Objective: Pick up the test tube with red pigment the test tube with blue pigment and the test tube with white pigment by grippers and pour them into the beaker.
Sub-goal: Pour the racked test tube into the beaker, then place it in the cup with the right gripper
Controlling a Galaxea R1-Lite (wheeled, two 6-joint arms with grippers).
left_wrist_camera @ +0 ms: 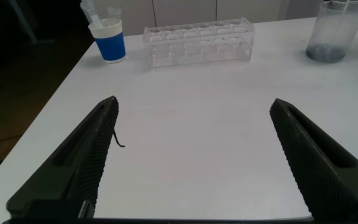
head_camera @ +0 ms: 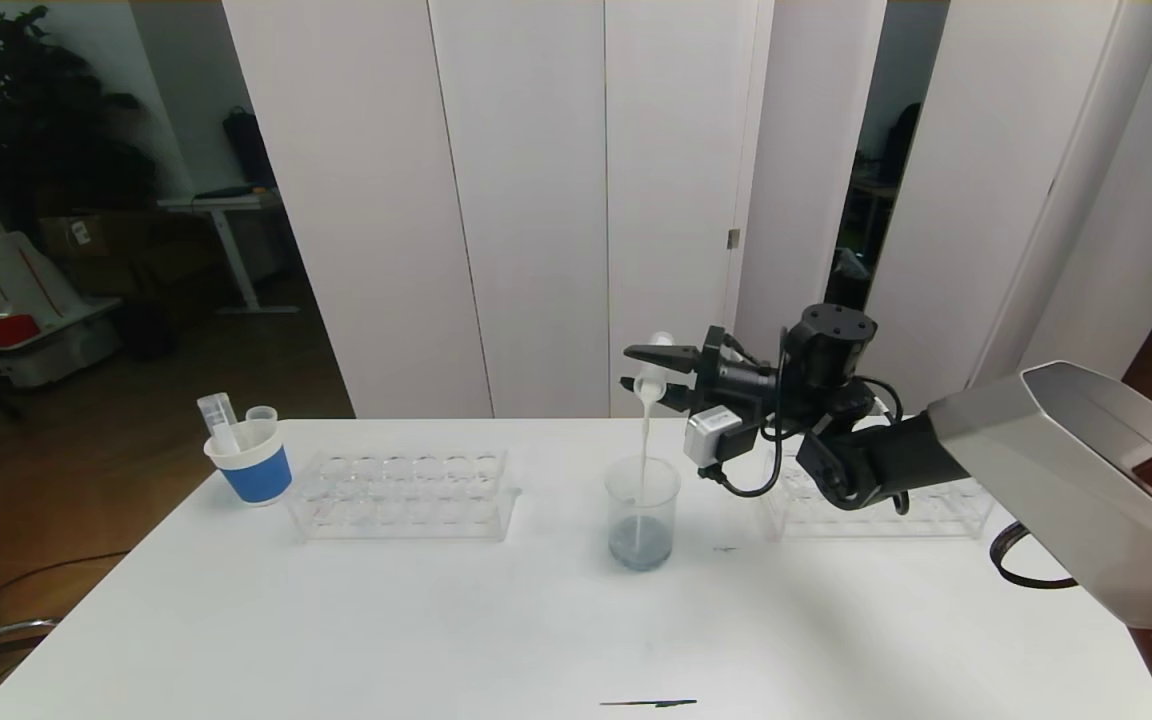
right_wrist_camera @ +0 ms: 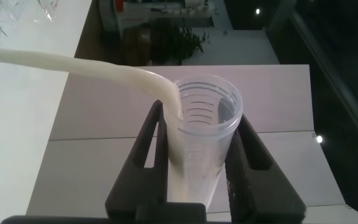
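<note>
Low in the left wrist frame, our left gripper hovers over the white worktop, fingers spread apart. At centre frame stands the beaker. Above it, our right gripper clamps the tilted test tube with white pigment, pouring a cream stream down into it.

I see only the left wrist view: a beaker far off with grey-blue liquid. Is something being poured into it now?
Observer: Yes. In the head view the right pincer holds the test tube with white pigment tipped above the beaker, and a white stream falls into it.
Operator: Is the tube gripped firmly?
Observer: The right wrist view shows both fingers pressed against the tube's sides.
Operator: Where do the used tubes go?
Observer: The head view shows tubes standing in a blue-banded paper cup, on the robot's left of the empty rack.
</note>
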